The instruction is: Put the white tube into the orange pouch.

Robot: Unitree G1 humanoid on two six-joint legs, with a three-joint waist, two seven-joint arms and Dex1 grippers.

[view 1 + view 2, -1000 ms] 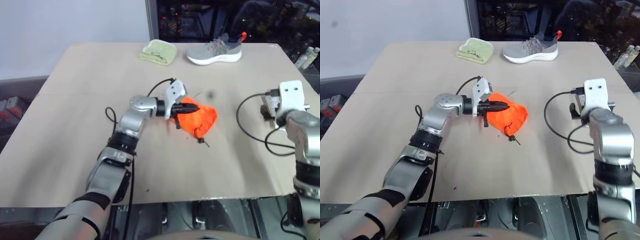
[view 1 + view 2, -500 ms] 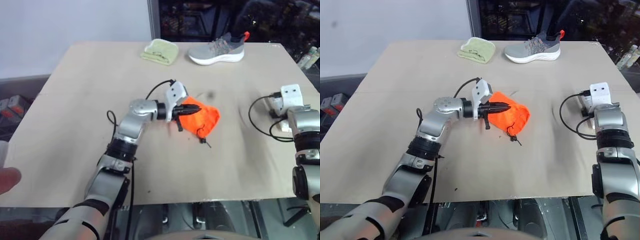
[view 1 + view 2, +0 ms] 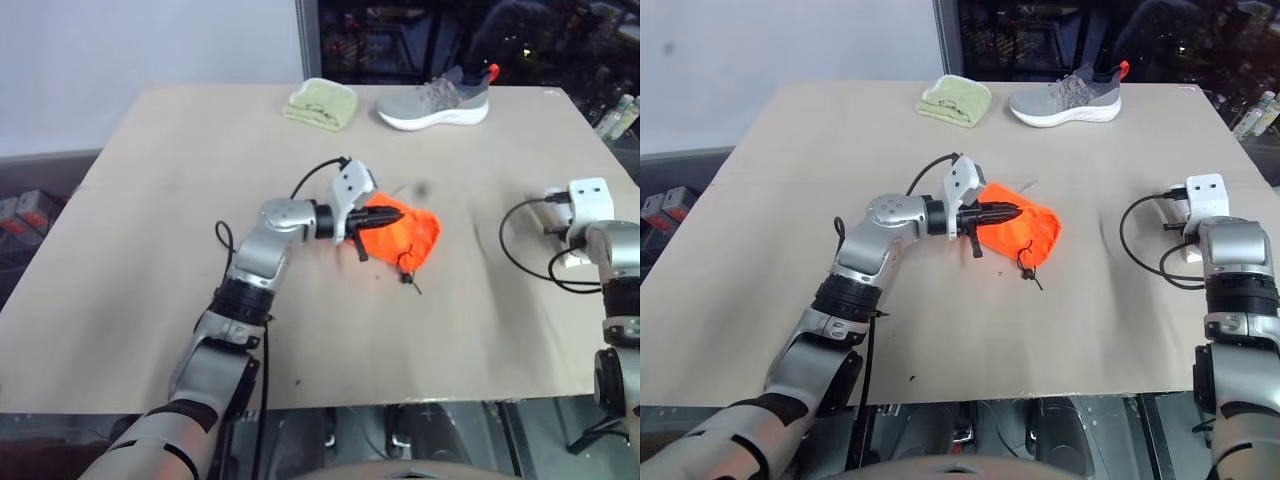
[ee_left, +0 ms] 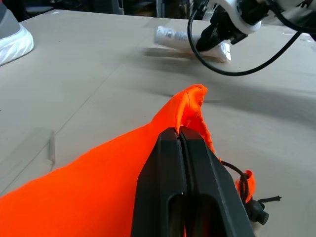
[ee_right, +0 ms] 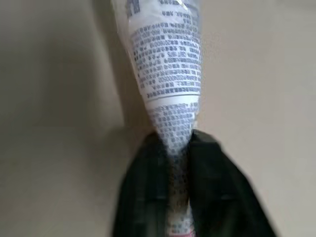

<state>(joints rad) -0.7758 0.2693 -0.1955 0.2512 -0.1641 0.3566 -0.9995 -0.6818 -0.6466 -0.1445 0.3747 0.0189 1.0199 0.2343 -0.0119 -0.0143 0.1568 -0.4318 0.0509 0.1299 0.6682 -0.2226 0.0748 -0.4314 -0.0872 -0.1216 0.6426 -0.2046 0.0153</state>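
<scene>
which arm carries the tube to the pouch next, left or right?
Right. The right gripper is shut on the small flat white squeeze tube, near the table's right edge. The left gripper is busy pinching a fold of the bright orange fabric drawstring pouch at mid-table.

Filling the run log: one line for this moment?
left gripper: shut on orange pouch | right gripper: shut on white tube | tube on table

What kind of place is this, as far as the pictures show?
Probably a lab or workshop set up for robot trials. A bare tan table holds unrelated test items: a grey shoe, a pale green cloth and an orange pouch. Dark equipment racks stand behind it.
</scene>
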